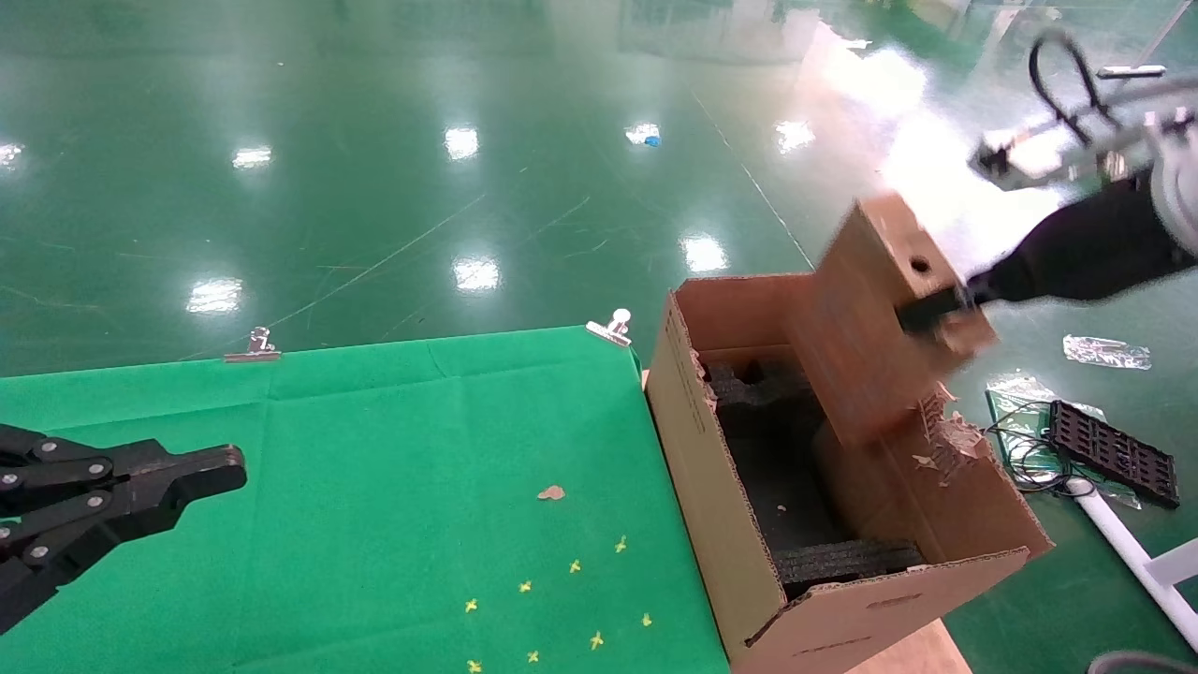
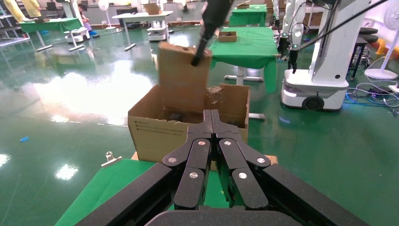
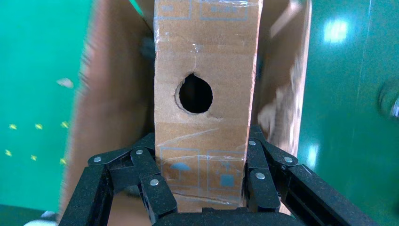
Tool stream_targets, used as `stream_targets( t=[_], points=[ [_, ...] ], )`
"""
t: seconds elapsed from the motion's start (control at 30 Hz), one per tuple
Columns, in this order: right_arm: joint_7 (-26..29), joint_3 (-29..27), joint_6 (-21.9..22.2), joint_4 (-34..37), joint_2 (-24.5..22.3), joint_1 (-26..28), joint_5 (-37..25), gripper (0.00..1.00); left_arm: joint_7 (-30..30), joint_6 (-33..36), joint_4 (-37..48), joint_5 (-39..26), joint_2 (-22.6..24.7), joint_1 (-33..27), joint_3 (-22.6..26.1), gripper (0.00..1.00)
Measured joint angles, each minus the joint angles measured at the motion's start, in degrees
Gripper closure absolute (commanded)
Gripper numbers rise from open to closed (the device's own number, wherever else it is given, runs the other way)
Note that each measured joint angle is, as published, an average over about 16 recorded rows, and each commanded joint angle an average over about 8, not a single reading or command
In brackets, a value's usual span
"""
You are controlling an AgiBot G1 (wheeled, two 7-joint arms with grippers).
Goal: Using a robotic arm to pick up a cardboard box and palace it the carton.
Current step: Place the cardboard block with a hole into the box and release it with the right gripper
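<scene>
My right gripper [image 1: 936, 314] is shut on the cardboard box [image 1: 866, 328], a slim brown box with a round hole in its narrow face. It holds the box tilted in the air over the open carton [image 1: 697, 468], whose black foam blocks [image 1: 842, 560] show inside. The box's lower end is at about the level of the carton's rim. In the right wrist view the fingers [image 3: 256, 160] clamp both sides of the box [image 3: 204, 61]. The left wrist view shows the box [image 2: 181, 80] above the carton [image 2: 155, 132]. My left gripper [image 1: 229, 468] is shut and empty, high over the green table at the left.
The green cloth table [image 1: 393, 449] has metal clips [image 1: 610, 328] on its far edge and a cardboard scrap [image 1: 551, 492]. The carton's right flap [image 1: 950, 440] is torn. A black tray [image 1: 1112, 451] and cables lie on the floor to the right. A white robot base [image 2: 324, 70] stands beyond.
</scene>
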State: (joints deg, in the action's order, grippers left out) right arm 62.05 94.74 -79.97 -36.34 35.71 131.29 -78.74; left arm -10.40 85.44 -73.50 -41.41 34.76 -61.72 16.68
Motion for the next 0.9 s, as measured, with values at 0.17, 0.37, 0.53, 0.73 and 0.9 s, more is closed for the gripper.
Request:
stream_targets(
  t=[0.17,0.37,0.53,0.73,0.9],
  points=[
    [-0.3,1.0,0.3,4.8,0.3,-3.3,-0.1,1.0,0.0,0.0,0.0,0.0,0.0,0.0,0.0,0.0],
    [-0.6,2.1,1.1,9.9,1.6,-7.2,-0.5,1.0,0.0,0.0,0.0,0.0,0.0,0.0,0.0,0.0],
    [-1.1,2.6,2.5,13.8,3.3,-10.5,-0.5,1.0,0.0,0.0,0.0,0.0,0.0,0.0,0.1,0.0],
    [-2.0,2.7,5.1,18.4,5.9,-15.6,0.1,1.0,0.0,0.0,0.0,0.1,0.0,0.0,0.1,0.0],
    [-2.9,2.3,8.1,22.1,8.4,-20.5,1.3,1.0,0.0,0.0,0.0,0.1,0.0,0.0,0.1,0.0]
  ],
)
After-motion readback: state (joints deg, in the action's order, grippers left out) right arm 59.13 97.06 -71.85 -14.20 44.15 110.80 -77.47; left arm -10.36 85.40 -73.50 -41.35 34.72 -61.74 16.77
